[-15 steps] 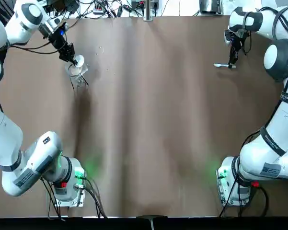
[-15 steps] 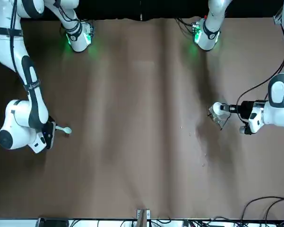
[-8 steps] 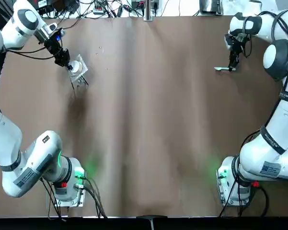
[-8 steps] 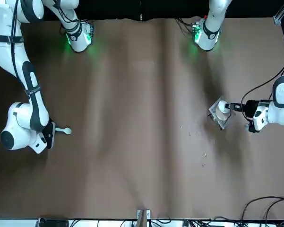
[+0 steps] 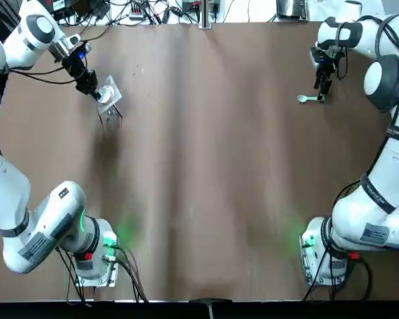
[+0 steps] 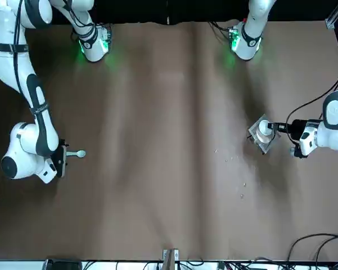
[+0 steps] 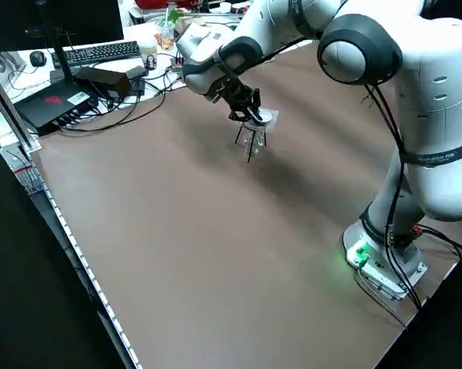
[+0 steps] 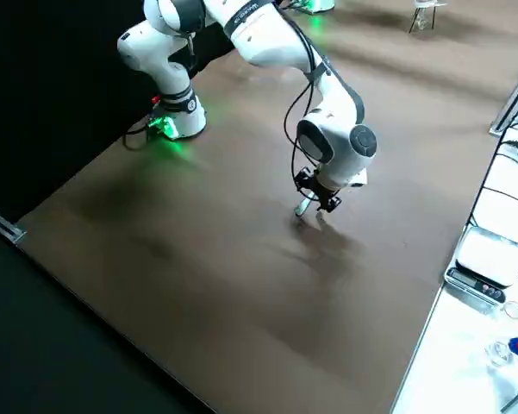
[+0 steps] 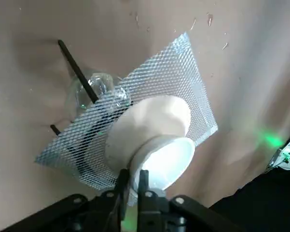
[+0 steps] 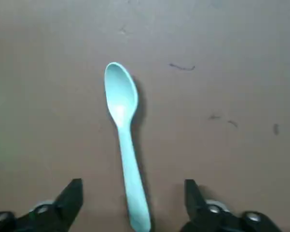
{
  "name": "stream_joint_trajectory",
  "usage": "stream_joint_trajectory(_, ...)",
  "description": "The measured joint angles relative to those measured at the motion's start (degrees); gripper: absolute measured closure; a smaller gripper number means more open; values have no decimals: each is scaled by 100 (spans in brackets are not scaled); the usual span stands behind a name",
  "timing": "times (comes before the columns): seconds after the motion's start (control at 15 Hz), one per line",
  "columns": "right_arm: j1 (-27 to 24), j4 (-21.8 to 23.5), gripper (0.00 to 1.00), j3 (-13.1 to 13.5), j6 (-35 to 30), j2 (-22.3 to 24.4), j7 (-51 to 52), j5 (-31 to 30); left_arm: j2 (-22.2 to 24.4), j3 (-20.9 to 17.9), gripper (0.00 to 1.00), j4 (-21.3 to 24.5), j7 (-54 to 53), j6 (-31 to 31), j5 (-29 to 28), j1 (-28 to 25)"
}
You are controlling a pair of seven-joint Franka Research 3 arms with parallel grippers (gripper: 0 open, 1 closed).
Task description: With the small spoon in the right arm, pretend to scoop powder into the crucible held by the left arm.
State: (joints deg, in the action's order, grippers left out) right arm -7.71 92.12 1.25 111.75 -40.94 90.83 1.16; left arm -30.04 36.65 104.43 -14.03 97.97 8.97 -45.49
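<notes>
Your left gripper point(image 9: 131, 180) pinches the rim of the small white ceramic crucible point(image 9: 157, 140) over the square wire-mesh stand point(image 9: 183, 72). Your right gripper point(image 10: 132, 195) is wide open astride the small pale plastic spoon point(image 10: 121, 104), which lies on the brown table point(image 10: 231, 72).

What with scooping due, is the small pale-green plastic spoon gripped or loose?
Loose: the spoon lies flat on the table, the right gripper open around it.

We counted one spoon point(image 10: 120, 99) (at two o'clock), one crucible point(image 9: 157, 130), one mesh stand point(image 9: 183, 72), and two grippers: left gripper point(image 5: 95, 92), right gripper point(image 5: 319, 85).
</notes>
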Motion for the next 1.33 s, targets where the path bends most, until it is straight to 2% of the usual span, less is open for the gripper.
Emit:
stream_joint_trajectory(0.07,8,-48,3,-7,-14,18,-10,0,-9,0,84,0,0,0,0,1)
stream_joint_trajectory(0.27,50,-193,2,-39,-254,154,-371,2,-14,1,80,-6,0,0,0,4)
stream_joint_trajectory(0.33,100,-273,2,-51,-480,217,-601,-4,-14,3,74,-30,1,1,0,11)
stream_joint_trajectory(0.4,188,-387,2,-54,-788,289,-863,-4,-14,6,73,-77,14,1,0,23)
stream_joint_trajectory(0.67,687,-1045,1,-55,-2240,480,-2417,-13,44,117,38,-437,393,-23,-184,48)
stream_joint_trajectory(0.93,1000,-1442,0,-68,-2850,532,-4272,-4,277,266,3,-1016,936,-321,-691,286)
stream_joint_trajectory(1.07,1059,-1517,0,-75,-2936,694,-5263,8,357,378,0,-1263,1420,-377,-1232,578)
stream_joint_trajectory(1.13,1107,-1534,0,-85,-2981,936,-6152,21,404,415,0,-1448,1927,-384,-1735,1022)
stream_joint_trajectory(1.33,1186,-1539,0,-90,-3157,1404,-7185,25,429,407,0,-1797,2651,-384,-2284,1858)
